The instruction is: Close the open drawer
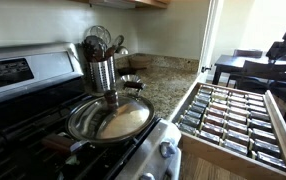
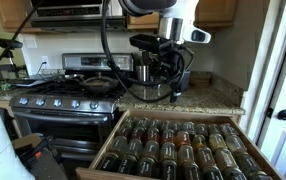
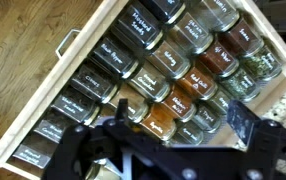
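The drawer (image 2: 105, 150) is pulled far out below the granite counter. It has pale wooden sides and holds rows of spice jars lying on their sides. It also shows in an exterior view (image 1: 284, 128) and in the wrist view (image 3: 49, 92). My gripper (image 2: 163, 72) hangs above the counter edge, just behind and over the drawer's back part. In the wrist view my gripper (image 3: 178, 125) is open and empty, with both dark fingers apart over the jars and touching nothing.
A gas stove (image 2: 68, 100) with a frying pan (image 1: 110, 118) stands beside the drawer. A metal utensil holder (image 1: 102, 68) and a small pot (image 1: 131, 82) sit on the counter (image 2: 208, 100). A dark table (image 1: 248, 68) is beyond the drawer.
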Robot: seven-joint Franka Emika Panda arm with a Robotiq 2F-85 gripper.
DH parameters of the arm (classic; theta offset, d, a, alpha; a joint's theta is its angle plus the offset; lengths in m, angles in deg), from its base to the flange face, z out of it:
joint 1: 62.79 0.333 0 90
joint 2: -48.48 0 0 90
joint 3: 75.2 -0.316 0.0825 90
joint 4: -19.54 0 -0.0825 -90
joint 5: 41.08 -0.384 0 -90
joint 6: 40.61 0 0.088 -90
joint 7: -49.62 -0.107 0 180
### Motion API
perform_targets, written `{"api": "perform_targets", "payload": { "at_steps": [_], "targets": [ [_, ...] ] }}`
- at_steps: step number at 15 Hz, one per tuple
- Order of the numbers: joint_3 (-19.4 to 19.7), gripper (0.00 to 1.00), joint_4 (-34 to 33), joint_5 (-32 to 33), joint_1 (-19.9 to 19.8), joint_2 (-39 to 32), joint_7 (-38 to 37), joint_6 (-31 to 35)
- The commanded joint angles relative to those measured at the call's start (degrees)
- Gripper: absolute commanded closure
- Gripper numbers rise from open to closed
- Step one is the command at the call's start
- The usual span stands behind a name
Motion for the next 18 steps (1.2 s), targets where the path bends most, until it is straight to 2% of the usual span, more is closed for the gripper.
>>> {"api": "perform_targets", "payload": {
  "at_steps": [1,2,9,18],
  "targets": [
    [1.3,0.0,-1.5,-0.6,-1.8,-5.4,2.3,2.2],
    [0.5,0.0,-0.3,0.0,-1.7,-2.9,0.7,1.2],
    [0.6,0.0,-1.5,0.0,-2.2,-5.7,1.3,1.6],
    [2.9,0.0,-5.2,-10.5,-6.8,-15.0,2.6,3.8]
  ]
}}
